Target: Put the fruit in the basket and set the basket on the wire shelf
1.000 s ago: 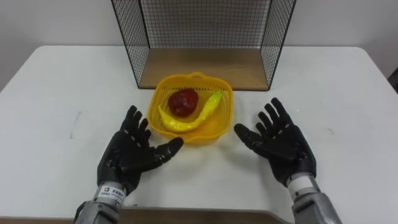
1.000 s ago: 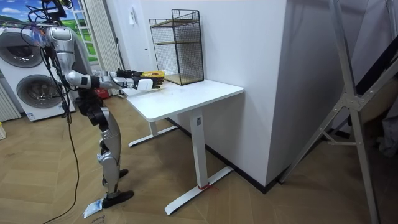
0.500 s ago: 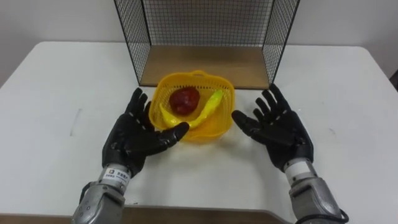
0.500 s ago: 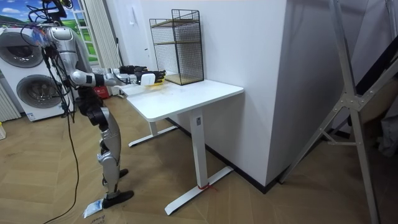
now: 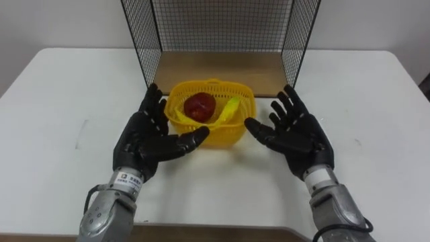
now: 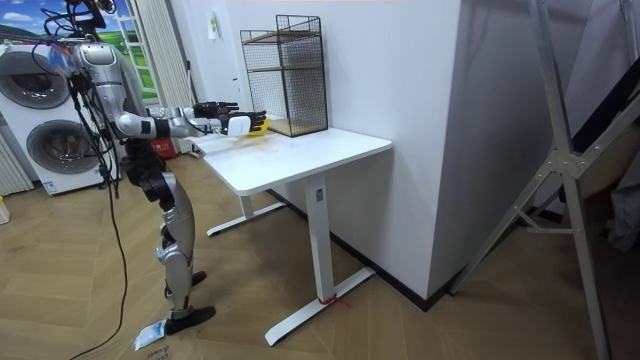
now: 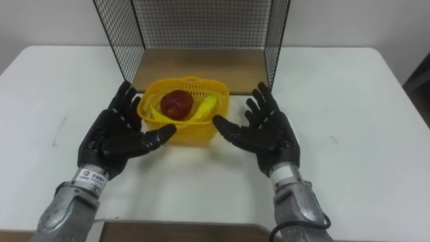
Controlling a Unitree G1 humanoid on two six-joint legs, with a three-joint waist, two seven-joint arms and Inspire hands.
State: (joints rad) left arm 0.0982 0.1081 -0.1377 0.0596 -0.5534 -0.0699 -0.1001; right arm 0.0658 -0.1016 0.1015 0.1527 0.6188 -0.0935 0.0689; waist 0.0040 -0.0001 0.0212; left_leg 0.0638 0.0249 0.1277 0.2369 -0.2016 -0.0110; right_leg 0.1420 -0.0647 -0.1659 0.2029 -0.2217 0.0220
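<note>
The fruit part looks done: the red apple (image 5: 199, 106) and the banana (image 5: 228, 111) both lie inside the yellow basket (image 5: 225, 134), and the basket sits between my 2 palms. My left hand (image 5: 144, 138) is spread open, fingers straight along the basket's near left side, thumb reaching across to its front wall. My right hand (image 5: 299, 138) mirrors it, also open and relaxed, palm turned inward, thumb just beside the basket's right wall. Neither hand curls round anything; I am cradling, not clutching. I cannot tell whether the basket's base is off the white table (image 5: 60, 87) or resting on it.

So I judge the step in hand to be the carry: squeezing the basket between flat palms. The wire shelf (image 5: 222, 67) stands just beyond my fingertips, its wooden floor bare. The next move calls for even pressure from both sides, a level push forward through the open front, and care that my fingers clear the mesh walls on either side before I let go.

No writing or label that I can read shows on the basket, the fruit or the shelf.
</note>
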